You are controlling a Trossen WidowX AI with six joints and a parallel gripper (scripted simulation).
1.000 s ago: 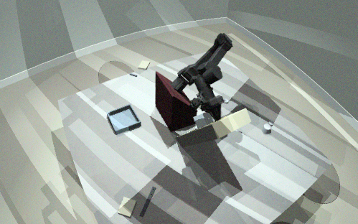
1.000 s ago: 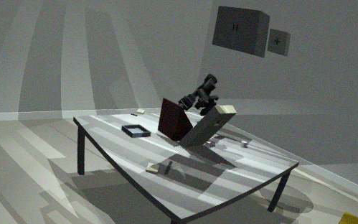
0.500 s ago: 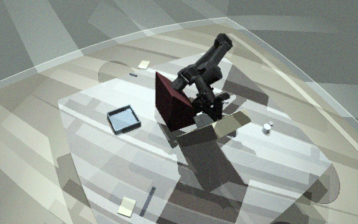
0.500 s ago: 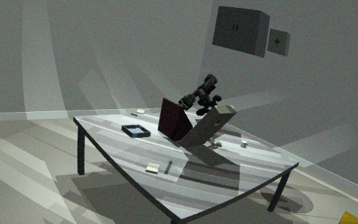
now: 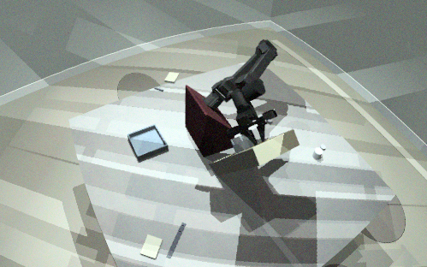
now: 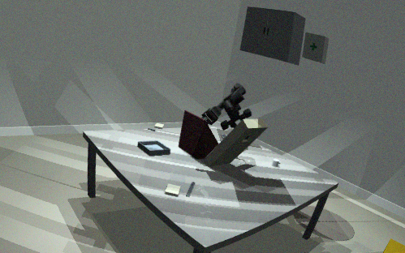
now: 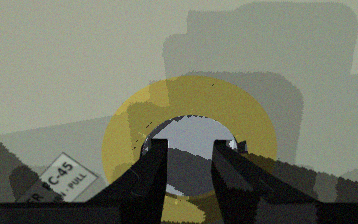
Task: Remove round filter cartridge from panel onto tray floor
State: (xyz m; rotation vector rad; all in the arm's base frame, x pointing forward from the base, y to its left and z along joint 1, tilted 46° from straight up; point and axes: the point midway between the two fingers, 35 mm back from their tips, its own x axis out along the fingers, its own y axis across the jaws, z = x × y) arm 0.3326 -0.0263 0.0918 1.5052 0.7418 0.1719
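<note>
The hand (image 5: 254,130) (image 6: 236,123) (image 7: 188,148) is clamped on the filter cartridge (image 7: 193,132), seated in the tilted panel (image 5: 271,153) (image 6: 237,143) (image 7: 71,75), and I'd worry about shallow fingertips slipping off if it's pulled crooked.

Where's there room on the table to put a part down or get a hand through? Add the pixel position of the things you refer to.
Best: between the tray (image 5: 153,154) (image 6: 161,153) and the near cream pad (image 5: 151,246) (image 6: 172,189). Also right of the dark strip (image 5: 176,240) (image 6: 191,189), though shadowed.
Crowded: between the red wedge (image 5: 203,128) (image 6: 196,138) and service panel (image 5: 271,150) (image 6: 237,142) (image 7: 81,75), with the end effector (image 5: 249,133) (image 6: 235,119) (image 7: 188,148) there.
</note>
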